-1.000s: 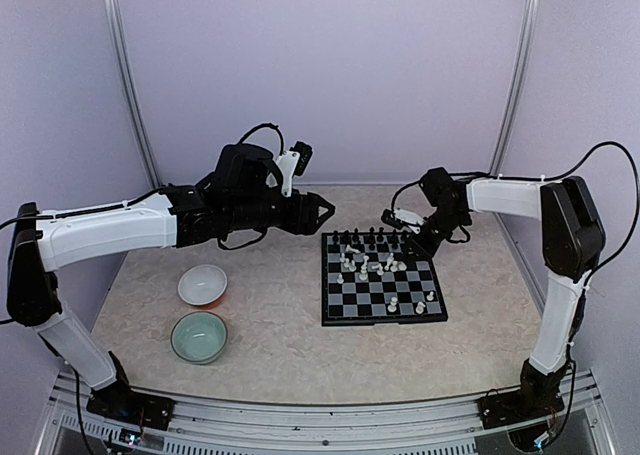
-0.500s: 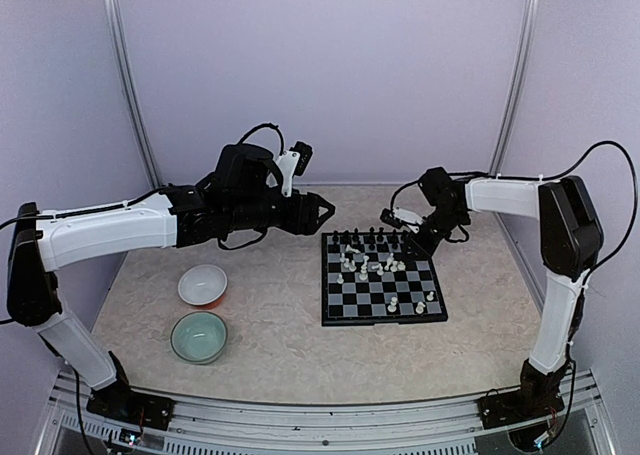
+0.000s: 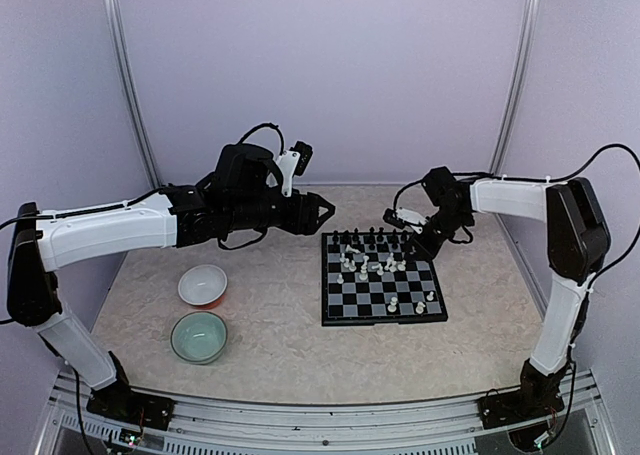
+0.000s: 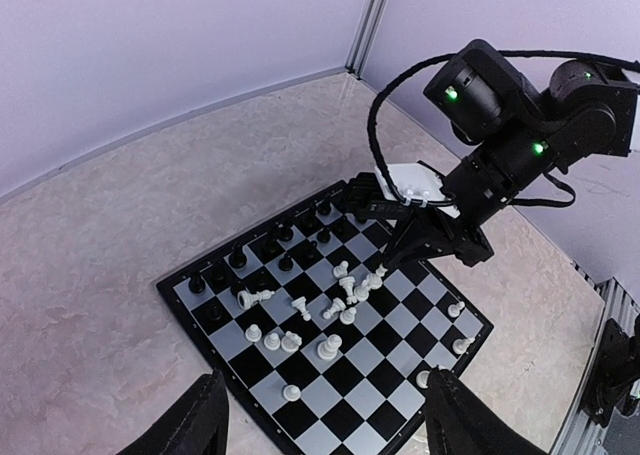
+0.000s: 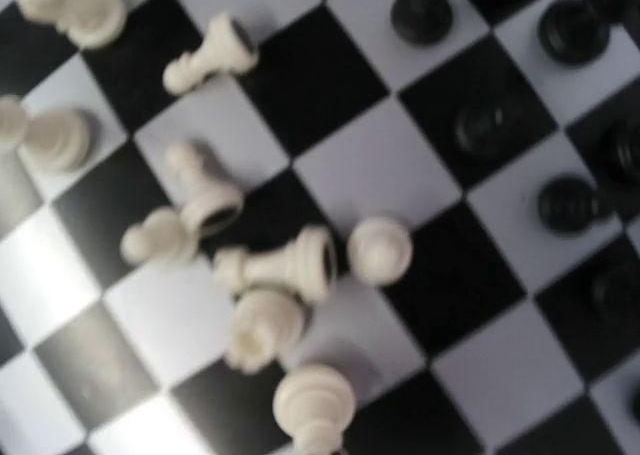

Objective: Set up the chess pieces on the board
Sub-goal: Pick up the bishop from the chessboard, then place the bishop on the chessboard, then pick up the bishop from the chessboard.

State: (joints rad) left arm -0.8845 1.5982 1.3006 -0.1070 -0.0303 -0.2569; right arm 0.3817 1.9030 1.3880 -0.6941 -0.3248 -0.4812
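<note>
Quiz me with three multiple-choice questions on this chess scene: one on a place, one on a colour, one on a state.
1. Seen from the top view, where are the white bowl and green bowl relative to the board?
A) on it
B) left of it
C) right of it

2. What colour are the pieces lining the board's far edge?
A) white
B) red
C) black

3. The left gripper is:
A) open
B) shut on a piece
C) shut on a bowl

Answers:
1 B, both bowls sit left of the board.
2 C, the far rows are all black.
3 A, its fingers stand wide apart, holding nothing.
</note>
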